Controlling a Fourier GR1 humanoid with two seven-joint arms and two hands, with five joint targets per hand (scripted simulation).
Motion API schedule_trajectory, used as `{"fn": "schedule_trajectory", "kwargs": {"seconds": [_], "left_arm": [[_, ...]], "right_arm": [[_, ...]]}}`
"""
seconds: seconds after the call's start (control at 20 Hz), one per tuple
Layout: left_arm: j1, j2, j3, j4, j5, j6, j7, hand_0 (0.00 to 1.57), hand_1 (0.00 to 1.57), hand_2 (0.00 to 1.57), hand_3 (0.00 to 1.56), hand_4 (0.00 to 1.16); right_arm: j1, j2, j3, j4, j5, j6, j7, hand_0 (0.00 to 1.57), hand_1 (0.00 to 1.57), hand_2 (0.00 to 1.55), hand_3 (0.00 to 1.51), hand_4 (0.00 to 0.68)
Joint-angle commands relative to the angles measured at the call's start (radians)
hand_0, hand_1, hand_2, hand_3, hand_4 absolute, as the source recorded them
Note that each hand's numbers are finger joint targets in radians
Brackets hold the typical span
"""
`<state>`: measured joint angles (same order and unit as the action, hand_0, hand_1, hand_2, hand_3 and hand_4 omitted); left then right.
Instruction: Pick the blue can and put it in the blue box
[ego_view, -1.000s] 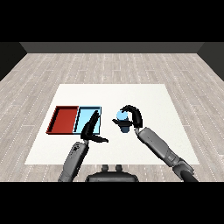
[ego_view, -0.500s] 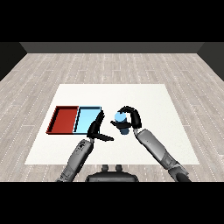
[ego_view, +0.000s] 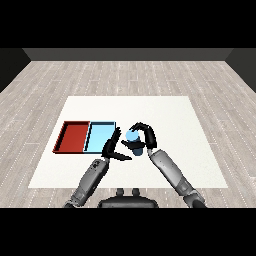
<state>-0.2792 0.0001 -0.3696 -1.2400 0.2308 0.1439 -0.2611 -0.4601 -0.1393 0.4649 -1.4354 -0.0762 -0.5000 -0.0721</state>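
Right black hand (ego_view: 143, 137) curled round the small blue cylindrical can (ego_view: 133, 141), held just right of the light blue tray (ego_view: 100, 136) near the white table's (ego_view: 165, 110) middle. Left black hand (ego_view: 112, 148) fingers straight, holding nothing, at that tray's front right corner. Red tray (ego_view: 73, 136) touches its left side.

There is one white table (ego_view: 165, 107). On it lie two trays, one red tray (ego_view: 74, 136) and one light blue tray (ego_view: 100, 136). There is one blue can (ego_view: 133, 140). Two black hands show, one left hand (ego_view: 113, 148) and one right hand (ego_view: 145, 137).
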Motion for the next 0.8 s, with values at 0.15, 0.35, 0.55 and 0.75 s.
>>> {"fn": "schedule_trajectory", "kwargs": {"seconds": [0.15, 0.35, 0.55, 0.75], "left_arm": [[-0.048, 0.0, -0.05, 0.047, 0.067, 0.055, -0.013, 0.0, 0.0, 0.0, 0.0, 0.0], [-0.039, 0.0, 0.01, 0.02, 0.004, 0.01, 0.021, 0.0, 0.0, 0.0, 0.0, 0.0], [-0.157, 0.0, -0.078, 0.204, 0.143, 0.086, -0.109, 0.0, 0.0, 0.0, 0.0, 0.0], [-0.1, 0.0, -0.116, 0.087, 0.123, 0.106, -0.044, 0.0, 0.0, 0.0, 0.0, 0.0]], "right_arm": [[-0.007, 0.107, -0.018, 0.027, 0.116, 0.035, -0.003, 1.47, 1.47, 1.46, 1.39, 0.611], [-0.008, 0.117, -0.053, -0.012, 0.169, 0.086, 0.061, 1.49, 1.49, 1.47, 1.4, 0.609], [0.013, 0.138, -0.046, -0.024, 0.131, 0.099, 0.054, 1.46, 1.46, 1.46, 1.41, 0.62], [0.002, 0.139, -0.067, 0.018, 0.095, 0.095, 0.01, 1.46, 1.46, 1.45, 1.39, 0.628]]}}
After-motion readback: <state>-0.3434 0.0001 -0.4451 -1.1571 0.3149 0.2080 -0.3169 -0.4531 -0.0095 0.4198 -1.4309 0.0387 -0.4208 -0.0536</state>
